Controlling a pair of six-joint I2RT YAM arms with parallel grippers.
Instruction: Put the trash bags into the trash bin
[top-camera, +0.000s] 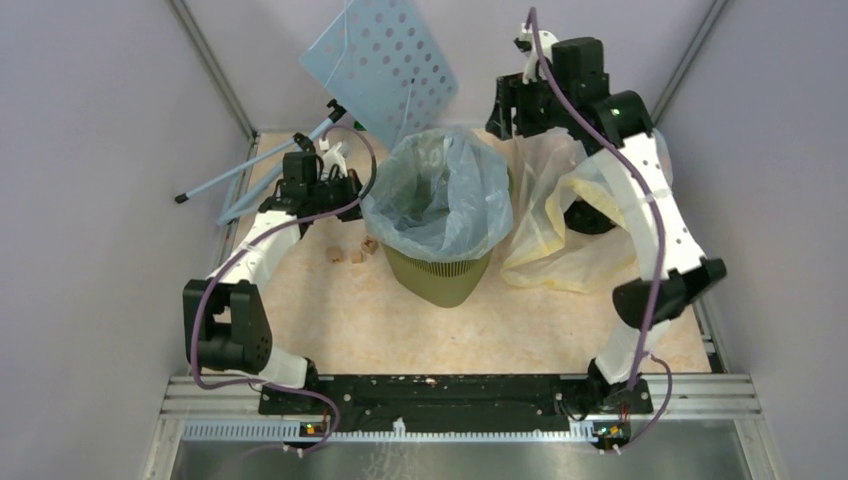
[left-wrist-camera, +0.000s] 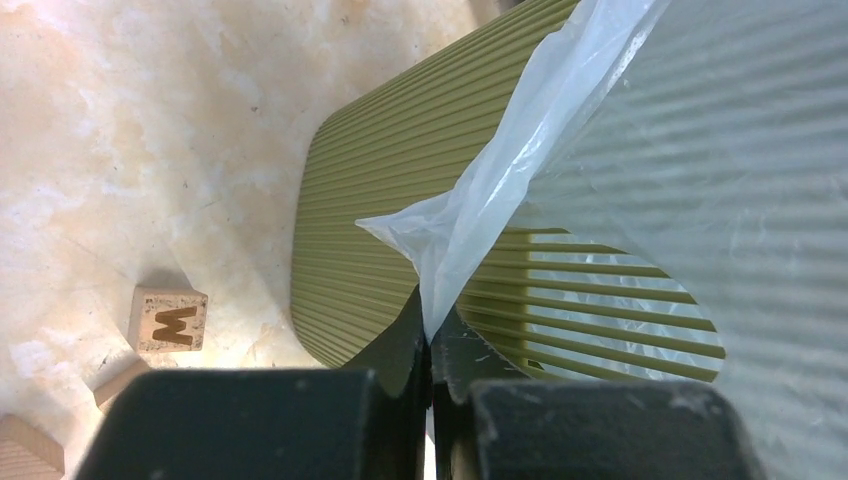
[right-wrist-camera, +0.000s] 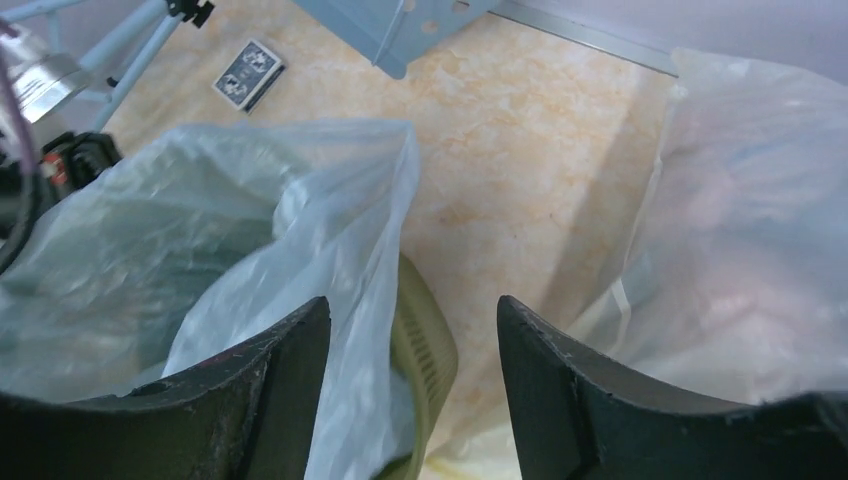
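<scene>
- Left wrist view: the left gripper (left-wrist-camera: 430, 345) is closed, its fingertips pinching a fold of the trash bag's (left-wrist-camera: 470, 210) hem against the outer wall of the trash bin (left-wrist-camera: 400, 170), high on the bin's left side.
- The bag already sits inside the olive bin, standing upright mid-table, with its mouth open and draped over the rim.
- Judged step: seating the hem down over the rim. Draw the pinched fold down and slightly outward along the ribbed wall, slowly; the film looks thin and could tear or pull the far side back in.
- Right wrist view: the right gripper (right-wrist-camera: 412, 310) hangs with its jaws spread wide and empty above the bin's right rim, between the bag and the clear yellowish bag (right-wrist-camera: 750, 200). It could steady or pin the opposite hem.
- Writing: a wooden block (left-wrist-camera: 168, 318) just beside the bin bears one burnt-in letter, W or M depending on which way up. A patterned card box (right-wrist-camera: 248, 70) shows no legible text. Any lettering on the bag is too faint to read.
</scene>
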